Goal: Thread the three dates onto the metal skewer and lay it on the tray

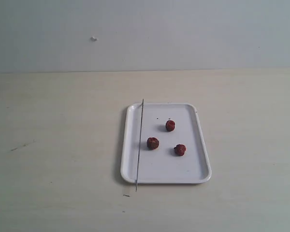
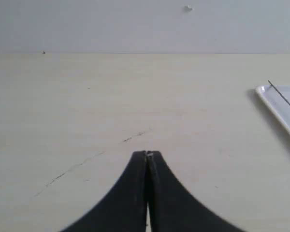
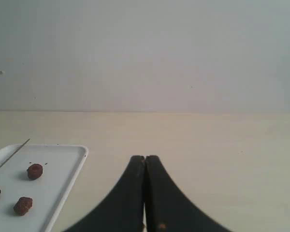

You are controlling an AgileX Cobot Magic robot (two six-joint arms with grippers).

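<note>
Nothing threaded yet; three dates (image 1: 152,143) loose on tray (image 1: 195,166), not touching, for single picking; metal skewer (image 1: 139,145) along left edge, ends overhanging rim (easy pinch); left gripper (image 2: 147,153), right gripper (image 3: 145,158) over bench (image 1: 63,145), jaws pressed together, empty.

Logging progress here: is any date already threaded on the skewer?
No, the three dates lie loose on the tray, each apart from the skewer, which rests bare along one side.

there are three dates (image 1: 170,125) (image 1: 152,143) (image 1: 180,150), one metal skewer (image 1: 139,145), one white tray (image 1: 193,169) and one tabletop (image 1: 53,145). two pincers show, one per wrist view: the left pincer (image 2: 146,153) and the right pincer (image 3: 144,157).
</note>
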